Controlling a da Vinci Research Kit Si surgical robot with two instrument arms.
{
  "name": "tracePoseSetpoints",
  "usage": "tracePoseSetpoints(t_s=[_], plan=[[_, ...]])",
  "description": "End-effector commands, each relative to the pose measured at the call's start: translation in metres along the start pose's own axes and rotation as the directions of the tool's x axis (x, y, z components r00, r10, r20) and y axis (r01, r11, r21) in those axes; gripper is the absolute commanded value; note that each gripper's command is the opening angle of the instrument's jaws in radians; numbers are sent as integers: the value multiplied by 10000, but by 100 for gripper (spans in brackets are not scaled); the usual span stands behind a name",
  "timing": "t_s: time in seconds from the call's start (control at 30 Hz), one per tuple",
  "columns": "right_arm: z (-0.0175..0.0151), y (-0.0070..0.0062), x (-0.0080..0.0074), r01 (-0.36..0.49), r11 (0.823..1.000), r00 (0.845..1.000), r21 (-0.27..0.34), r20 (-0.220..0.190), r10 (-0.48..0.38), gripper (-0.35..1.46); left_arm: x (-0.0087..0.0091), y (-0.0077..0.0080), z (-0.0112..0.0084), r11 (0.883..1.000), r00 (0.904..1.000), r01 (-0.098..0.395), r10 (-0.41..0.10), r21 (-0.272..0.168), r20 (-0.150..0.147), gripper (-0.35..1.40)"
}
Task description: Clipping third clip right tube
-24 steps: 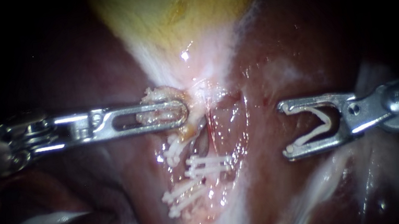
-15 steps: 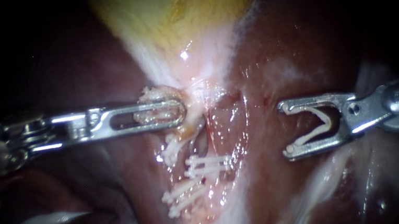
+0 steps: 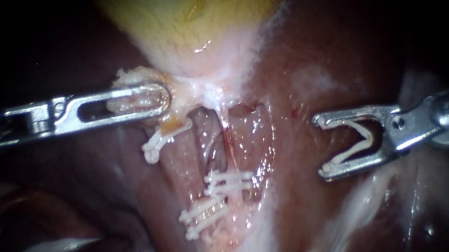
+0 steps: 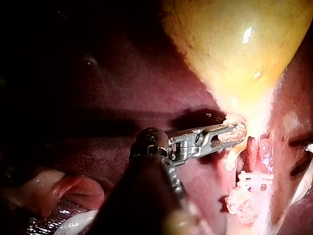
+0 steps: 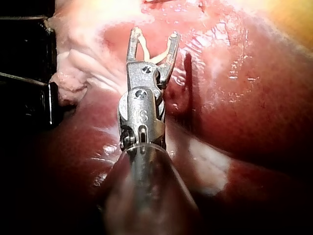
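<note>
Dark red liver (image 3: 307, 42) fills the background, with the yellow gallbladder (image 3: 189, 6) narrowing to a pale neck between the two instruments. Pink tubes (image 3: 209, 140) run down from that neck; which of them is the right tube cannot be told. They lie ahead of the right instrument's tips and well apart from them.

Five placed clips (image 3: 230, 181) show as thin white bars. One sits just under the left jaws, two lie side by side further down the tubes, and two more cross the tissue just beyond those.

My right instrument (image 3: 323, 147) has its jaws spread wide. A white clip (image 3: 369, 138) sits between them as an open V, one leg against each jaw and its apex at the hinge end. From the right wrist camera the same jaws (image 5: 154, 34) hang over glistening liver and touch no tissue.

My left instrument (image 3: 164, 98) has its slotted jaws closed on pale tissue (image 3: 129, 101) at the gallbladder's neck. The tissue bulges through the slot. The left wrist camera shows the same grip (image 4: 239, 132).
</note>
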Motion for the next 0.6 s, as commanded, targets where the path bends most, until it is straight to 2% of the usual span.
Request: tracePoseSetpoints(t_s=[0.03, 0.2, 0.4, 0.6], plan=[[1, 0, 0, -4, 10000, 10000, 2, 3, 4, 50, 0, -1, 0, 10000, 10000, -9, 9, -8, 1, -35], [13, 3, 3, -92, 9999, 10000, -82, 18, 92, 50, 0, -1, 0, 10000, 10000, -10, 10, -9, 2, -35], [42, 10, 2, -1048, 9944, 9945, -113, -45, 1048, 49, 2, -4, -1, 10000, 10000, -8, 8, -23, 14, -35], [76, 23, 2, -2024, 9792, 9793, -114, -119, 2022, 49, 3, -6, -1, 10000, 10000, -5, 5, -36, 27, -35]])
